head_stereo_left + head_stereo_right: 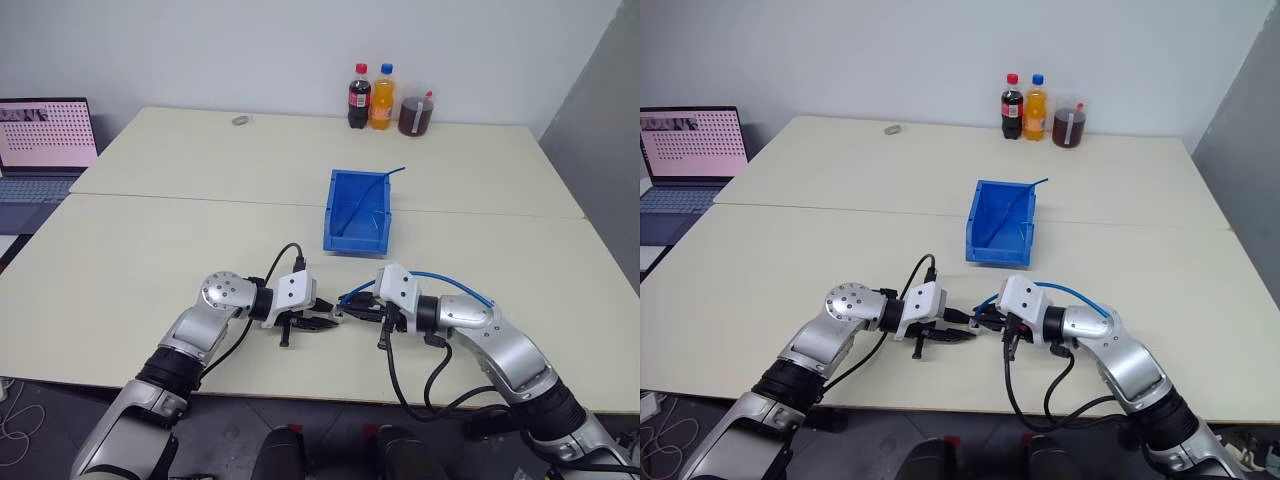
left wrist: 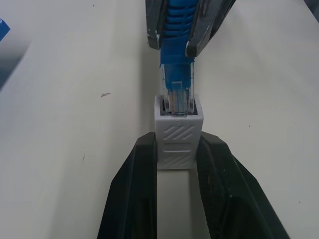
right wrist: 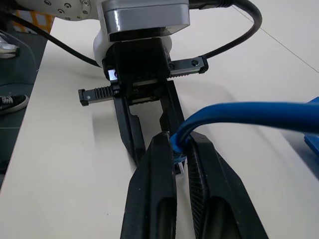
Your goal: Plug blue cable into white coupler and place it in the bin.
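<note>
Over the table's near edge the two grippers meet tip to tip. My left gripper (image 2: 178,144) is shut on the white coupler (image 2: 178,133), a tiny ribbed white block with its opening facing away from the fingers. My right gripper (image 3: 179,142) is shut on the blue cable (image 3: 249,113) just behind its clear plug (image 2: 175,94). The plug's front end sits inside the coupler's opening. The rest of the cable (image 1: 452,279) arcs back over my right forearm. The bin (image 1: 357,212), bright blue with an open top, stands on the table just beyond both grippers.
A thin darker blue strand (image 1: 388,178) leans out of the bin. Two bottles (image 1: 370,97) and a jug of dark liquid (image 1: 416,110) stand at the table's far edge. A laptop (image 1: 45,135) is at the far left, and a small round object (image 1: 241,120) lies far back.
</note>
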